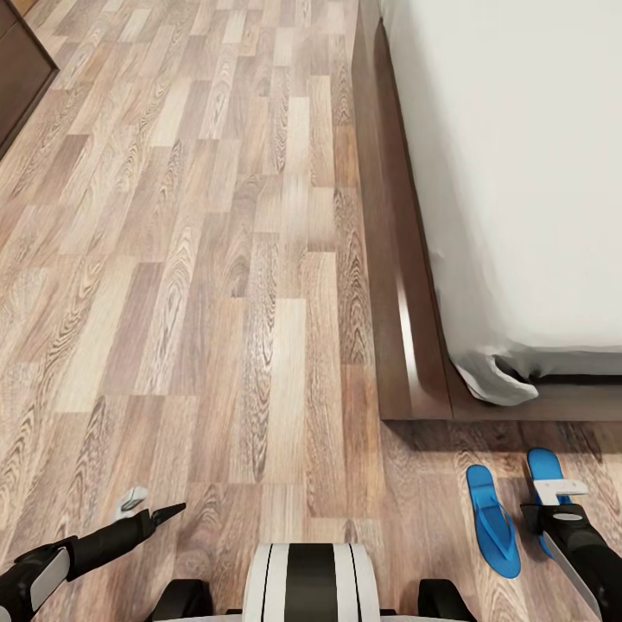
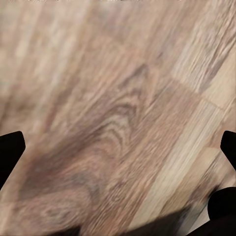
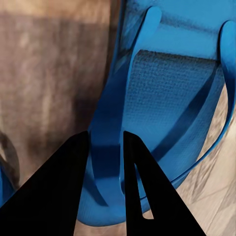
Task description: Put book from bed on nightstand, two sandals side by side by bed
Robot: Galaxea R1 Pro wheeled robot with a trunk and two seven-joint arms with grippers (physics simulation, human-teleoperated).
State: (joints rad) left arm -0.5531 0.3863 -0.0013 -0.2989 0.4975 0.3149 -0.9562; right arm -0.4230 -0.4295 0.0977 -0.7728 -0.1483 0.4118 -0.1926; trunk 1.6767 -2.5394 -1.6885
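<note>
**Right gripper pinched the second sandal, close to its mate by the foot of the bed**

In the head view one sandal (image 1: 493,520) lay flat on the wood floor (image 1: 216,302) just off the corner of the bed (image 1: 406,345), and the other sandal (image 1: 546,473) sat just beside it under the right gripper (image 1: 560,492). In the right wrist view that gripper (image 3: 106,147) had its two dark fingers (image 3: 64,187) closed on a strap or edge of the blue sandal (image 3: 167,83). The left gripper (image 1: 138,510) hovered over bare floor, its fingers (image 2: 11,150) wide apart and empty. To finish well, the held sandal probably needed lowering flat, toe lined up with its mate and a small gap kept, then releasing without dragging it. The book was not to be seen here.
</note>
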